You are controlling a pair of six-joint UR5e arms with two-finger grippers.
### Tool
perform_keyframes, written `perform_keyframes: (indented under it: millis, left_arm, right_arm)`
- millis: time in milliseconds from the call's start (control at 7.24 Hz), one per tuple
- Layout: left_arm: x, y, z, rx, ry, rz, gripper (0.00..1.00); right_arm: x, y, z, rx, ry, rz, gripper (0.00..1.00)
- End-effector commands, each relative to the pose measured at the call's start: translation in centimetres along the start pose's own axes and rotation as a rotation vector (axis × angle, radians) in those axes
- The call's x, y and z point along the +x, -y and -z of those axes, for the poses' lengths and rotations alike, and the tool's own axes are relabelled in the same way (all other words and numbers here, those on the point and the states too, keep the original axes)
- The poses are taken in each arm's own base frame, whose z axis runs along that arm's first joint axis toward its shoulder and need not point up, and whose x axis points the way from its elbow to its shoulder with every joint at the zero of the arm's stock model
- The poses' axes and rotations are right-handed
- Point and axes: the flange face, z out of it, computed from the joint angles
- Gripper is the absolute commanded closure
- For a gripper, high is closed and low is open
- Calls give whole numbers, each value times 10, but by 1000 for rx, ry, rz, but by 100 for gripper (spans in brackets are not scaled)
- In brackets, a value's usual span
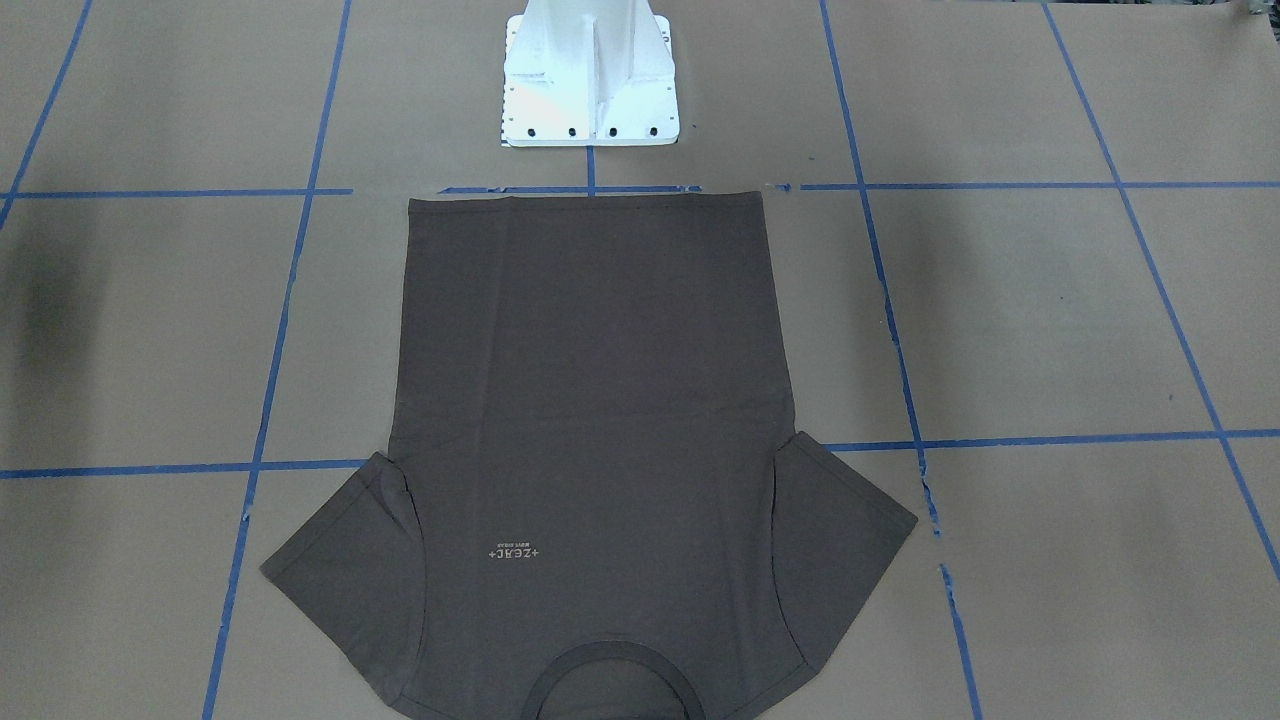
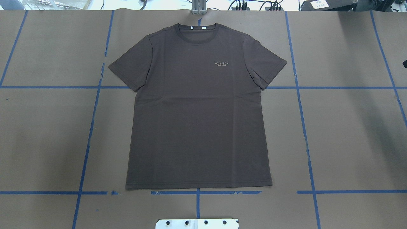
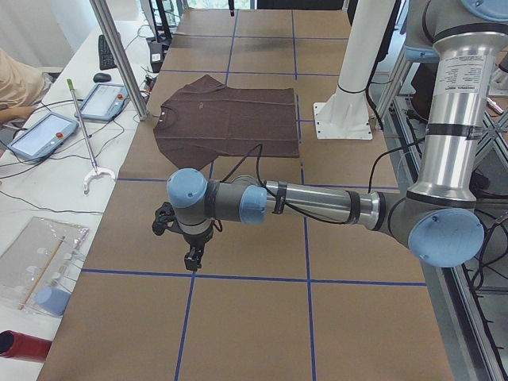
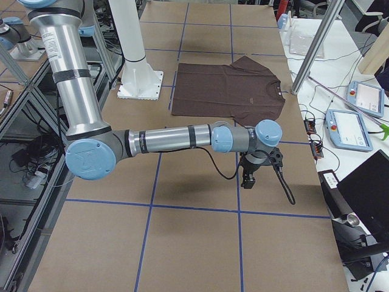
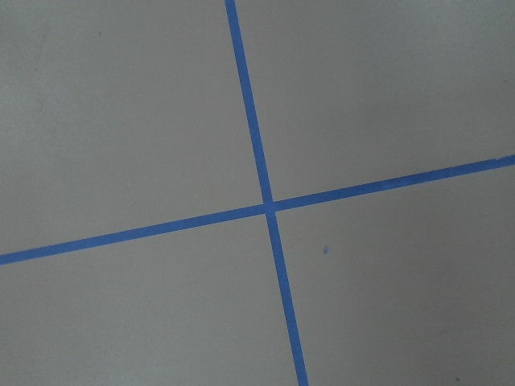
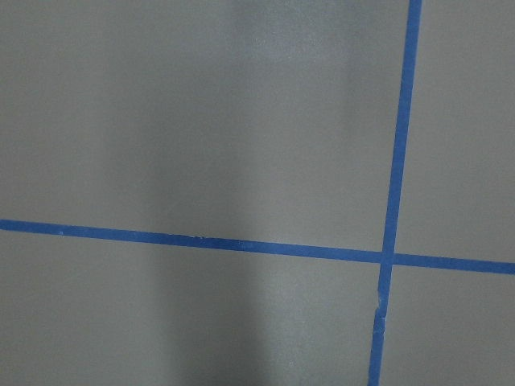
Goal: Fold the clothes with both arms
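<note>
One dark brown T-shirt [image 2: 197,127] lies flat, front up, mid-table: in the overhead view its collar is at 12 o'clock, its hem at 6 near the one white pedestal [image 2: 197,223]. Two grippers, left gripper [image 3: 193,258] and right gripper [image 4: 248,180], hang well apart from it toward 9 and 3; whether their fingers are spread I cannot tell. Risk: unequal pinches, or catching only the top layer, would skew the fold

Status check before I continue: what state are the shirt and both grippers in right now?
T-shirt: unfolded, spread flat, front up, sleeves out, nothing touching it.
Left gripper: hovers over bare table, away from the T-shirt; open or shut, cannot tell.
Right gripper: hovers likewise at the other end; cannot tell.
</note>
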Motion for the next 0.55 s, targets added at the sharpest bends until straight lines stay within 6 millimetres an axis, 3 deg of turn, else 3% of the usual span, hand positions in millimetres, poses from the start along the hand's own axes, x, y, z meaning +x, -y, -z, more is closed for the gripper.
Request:
perform_keyframes:
  millis: [0, 414]
  left_arm:
    - [7, 4, 7, 12, -5, -16, 0]
    - [10, 7, 7, 20, 19, -30, 0]
  right_arm:
    - [-7, -1, 6, 11, 12, 11, 0]
    - [-14, -8, 11, 25, 11, 14, 0]
